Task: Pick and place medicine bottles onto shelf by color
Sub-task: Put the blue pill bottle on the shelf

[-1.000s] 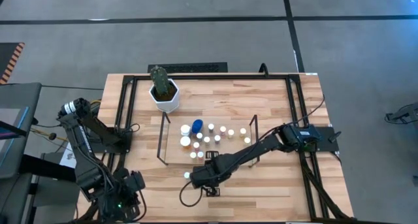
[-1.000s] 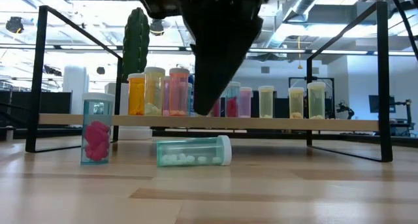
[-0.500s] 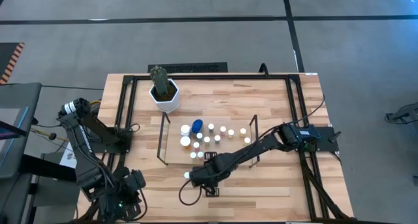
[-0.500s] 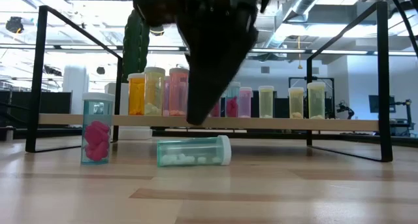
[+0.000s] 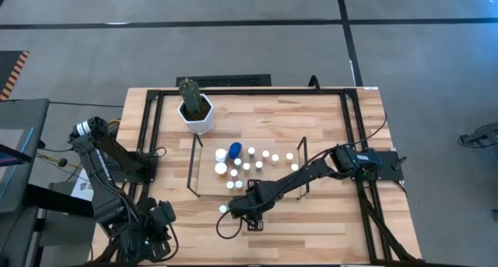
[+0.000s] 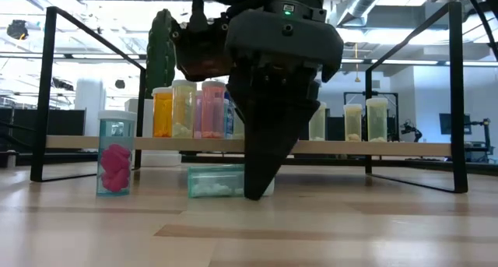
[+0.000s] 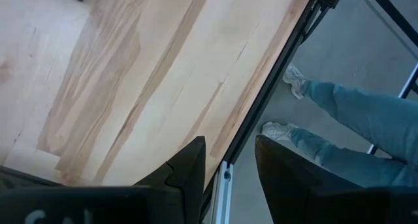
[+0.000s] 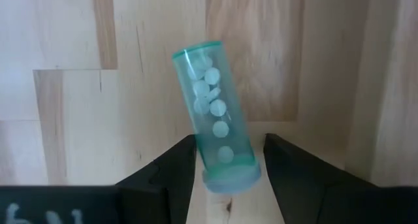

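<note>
We are looking at a sort that seems mostly done. On the shelf (image 6: 405, 148) a row of upright medicine bottles (image 6: 184, 109) is already standing, orange and yellow at one end, pink next, pale yellowish ones toward the far end; from above, their white caps and one blue cap (image 5: 235, 149) are clustering in the shelf's middle. Two bottles are still waiting on the table (image 5: 327, 119) in front of the shelf: a pink-filled bottle (image 6: 115, 154) standing upright near the shelf's cactus-side end, and a teal bottle (image 8: 213, 116) of white pills lying on its side just in front of the shelf's front edge.

We are working the right gripper (image 8: 225, 175) down over that teal bottle; its fingers are standing apart on either side of the capped end, and we judge they are not yet squeezing it. The left gripper (image 7: 228, 165) is waiting well away from the shelf, at the table's near left corner, fingers partly open and holding nothing.

We are finding no readable label or brand on any bottle.
</note>
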Motion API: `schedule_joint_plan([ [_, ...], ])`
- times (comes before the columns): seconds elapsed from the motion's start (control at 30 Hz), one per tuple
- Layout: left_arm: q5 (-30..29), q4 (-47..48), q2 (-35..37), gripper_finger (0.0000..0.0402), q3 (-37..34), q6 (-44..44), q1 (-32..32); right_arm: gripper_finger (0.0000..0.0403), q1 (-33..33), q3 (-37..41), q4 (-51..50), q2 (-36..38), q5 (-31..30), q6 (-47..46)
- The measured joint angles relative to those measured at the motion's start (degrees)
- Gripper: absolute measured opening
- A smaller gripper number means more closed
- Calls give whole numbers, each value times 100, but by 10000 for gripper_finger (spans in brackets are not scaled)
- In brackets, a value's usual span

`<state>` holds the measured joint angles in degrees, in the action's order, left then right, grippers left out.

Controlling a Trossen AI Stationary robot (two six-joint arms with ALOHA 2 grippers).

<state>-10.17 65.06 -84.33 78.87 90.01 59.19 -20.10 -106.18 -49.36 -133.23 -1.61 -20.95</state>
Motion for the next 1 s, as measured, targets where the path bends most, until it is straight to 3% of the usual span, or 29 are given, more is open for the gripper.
schedule_joint_plan([
  [0.4,-67,0,0,119,0,-19,-87,131,-62,33,145,6,-6,-15],
  [0.57,-308,-4,0,119,0,-17,-87,127,-119,-177,0,-31,183,-11],
  [0.8,-1056,-79,0,119,0,-181,-177,136,-276,-1249,-1673,3,646,265],
  [1.0,-1678,-778,0,119,0,-468,-688,129,-370,-2813,-3570,25,635,688],
])
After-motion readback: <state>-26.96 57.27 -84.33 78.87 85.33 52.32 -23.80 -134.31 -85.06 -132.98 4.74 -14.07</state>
